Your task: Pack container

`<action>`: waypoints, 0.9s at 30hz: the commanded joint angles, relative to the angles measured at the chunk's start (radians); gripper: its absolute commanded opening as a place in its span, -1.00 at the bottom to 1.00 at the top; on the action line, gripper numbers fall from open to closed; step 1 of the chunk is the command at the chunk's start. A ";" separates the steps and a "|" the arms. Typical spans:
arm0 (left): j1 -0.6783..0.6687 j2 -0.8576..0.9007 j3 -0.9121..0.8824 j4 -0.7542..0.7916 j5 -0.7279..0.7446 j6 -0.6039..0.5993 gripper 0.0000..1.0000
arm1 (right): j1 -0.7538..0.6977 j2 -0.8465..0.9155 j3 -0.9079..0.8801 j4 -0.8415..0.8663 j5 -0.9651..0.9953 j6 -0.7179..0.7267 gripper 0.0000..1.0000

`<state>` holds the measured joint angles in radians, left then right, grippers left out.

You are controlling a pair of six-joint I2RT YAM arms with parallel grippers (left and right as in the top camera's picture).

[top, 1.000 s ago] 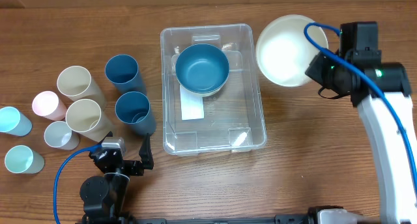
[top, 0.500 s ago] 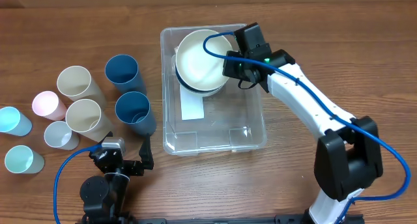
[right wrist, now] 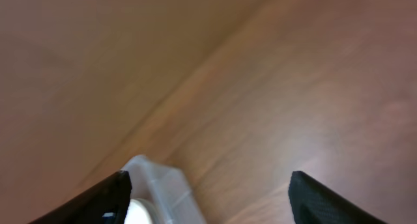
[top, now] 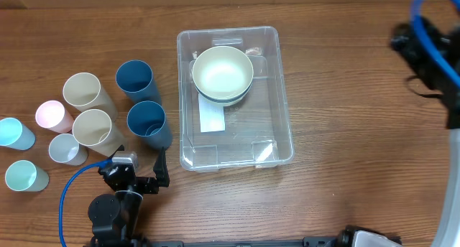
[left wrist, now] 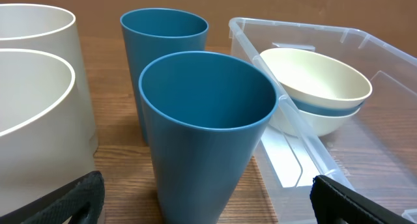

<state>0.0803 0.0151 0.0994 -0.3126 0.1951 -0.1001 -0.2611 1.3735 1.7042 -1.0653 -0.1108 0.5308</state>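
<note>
Fingers (left wrist: 65, 201) on left gripper (left wrist: 208, 204) are spread wide with nothing between them, hanging low at the near edge, just in front of the nearer dark blue plastic tumbler (top: 147, 123). Right gripper (right wrist: 208, 201) is also spread and empty, up at the far right and well apart from everything; its wrist view is blurred.

Large clear plastic rectangular container (top: 277, 132) sits mid-table, with a white label (top: 212, 119) on its floor. Cream round bowl (top: 223, 73) is nested in a blue-rimmed bowl (left wrist: 329, 107) at the container's far end. I judge the stacking saves floor room for cups. Near half of the container floor is bare.

Cups stand upright in a cluster left of the container: farther dark blue tumbler (top: 134, 78), far cream cup (top: 83, 89), near cream cup (top: 93, 126), pink cup (top: 50, 114), pale blue cup (top: 11, 132), grey-white cup (top: 66, 148), mint cup (top: 21, 175). None are in the container yet, so I judge packing part done. The left arm faces the blue tumblers, likely its closest pick.

Surface is a brown wood-grain table (top: 345, 189). A plain tan strip runs along the far edge; I can't tell whether it is wall or board.
</note>
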 commanded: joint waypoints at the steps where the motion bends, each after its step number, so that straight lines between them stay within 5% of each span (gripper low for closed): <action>1: -0.002 -0.010 -0.005 0.017 0.019 0.010 1.00 | -0.130 0.012 0.004 -0.050 -0.068 0.024 0.77; 2: -0.002 -0.010 -0.005 0.035 0.027 0.006 1.00 | -0.140 0.014 0.004 -0.060 -0.068 0.024 1.00; 8: -0.002 -0.009 0.017 -0.013 0.174 -0.209 1.00 | -0.139 0.014 0.004 -0.082 -0.067 0.024 1.00; 12: -0.002 -0.008 0.198 -0.028 0.205 -0.244 1.00 | -0.140 0.014 0.004 -0.082 -0.067 0.024 1.00; 14: -0.002 -0.004 0.337 -0.062 0.115 -0.280 1.00 | -0.140 0.014 0.004 -0.082 -0.067 0.024 1.00; 16: -0.002 0.034 0.499 -0.180 -0.192 -0.317 1.00 | -0.140 0.014 0.004 -0.082 -0.067 0.023 1.00; 17: -0.002 0.100 0.626 -0.243 -0.382 -0.292 1.00 | -0.140 0.014 0.004 -0.082 -0.067 0.024 1.00; 21: -0.002 0.425 0.927 -0.324 -0.638 -0.070 1.00 | -0.140 0.014 0.004 -0.082 -0.067 0.023 0.99; 23: -0.002 0.609 1.062 -0.359 -0.735 -0.012 1.00 | -0.140 0.014 0.004 -0.082 -0.067 0.023 1.00; 27: -0.002 0.998 1.378 -0.598 -0.650 -0.005 1.00 | -0.140 0.014 0.004 -0.082 -0.067 0.024 1.00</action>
<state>0.0792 0.8547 1.3510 -0.8417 -0.4538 -0.1486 -0.4023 1.3907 1.7016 -1.1519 -0.1772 0.5499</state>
